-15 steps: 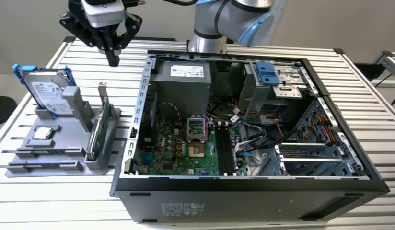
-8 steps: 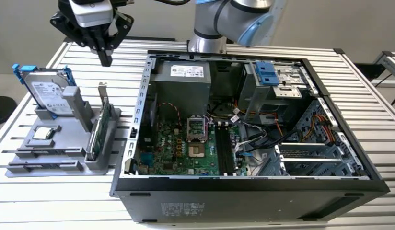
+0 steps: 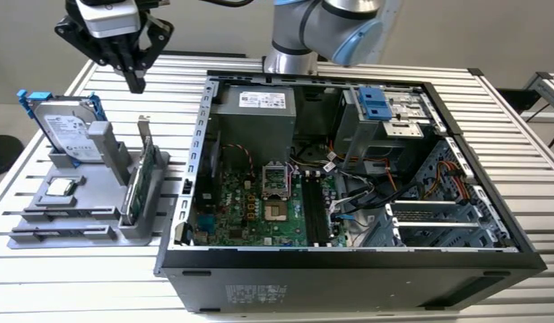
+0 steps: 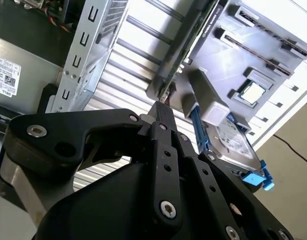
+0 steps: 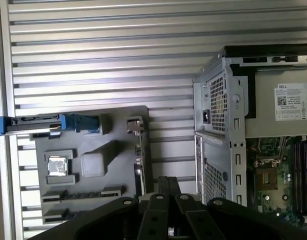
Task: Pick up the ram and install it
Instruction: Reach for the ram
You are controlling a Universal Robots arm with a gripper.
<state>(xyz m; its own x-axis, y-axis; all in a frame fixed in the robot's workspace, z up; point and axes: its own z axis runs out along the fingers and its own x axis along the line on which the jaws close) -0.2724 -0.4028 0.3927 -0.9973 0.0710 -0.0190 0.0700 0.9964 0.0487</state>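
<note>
The pincer (image 3: 135, 86) is hanging in the air over the far part of the counter (image 3: 80, 286), on the exterior view's left. Its two dark fingers are pressing together tip to tip, clenched on nothing and touching nothing. In the second wrist view the closed tips are pointing down toward the bracket end of the green card (image 4: 186, 45), with a clear gap between them.

Below and nearer than the pincer, a gray holder (image 3: 144, 235) is sitting on the counter, just beside the left wall of the open computer case (image 3: 349, 272). The holder is carrying a silver hard drive (image 3: 66, 131) in blue rails, leaning upright at its far end. The green card is standing on edge along its right side, and a small square processor chip (image 3: 62, 187) is lying flat in a pocket near its middle. What seems to be the ram (image 3: 66, 214) is lying edge-on as a slim dark strip in one of the long slots at the holder's near end, well apart from the pincer.

The case is lying on its side with the panel off. Inside, it is showing a green motherboard (image 3: 259, 205), a gray power supply (image 3: 255, 101) at the far end, and loose cables (image 3: 367, 195) toward the right.
</note>
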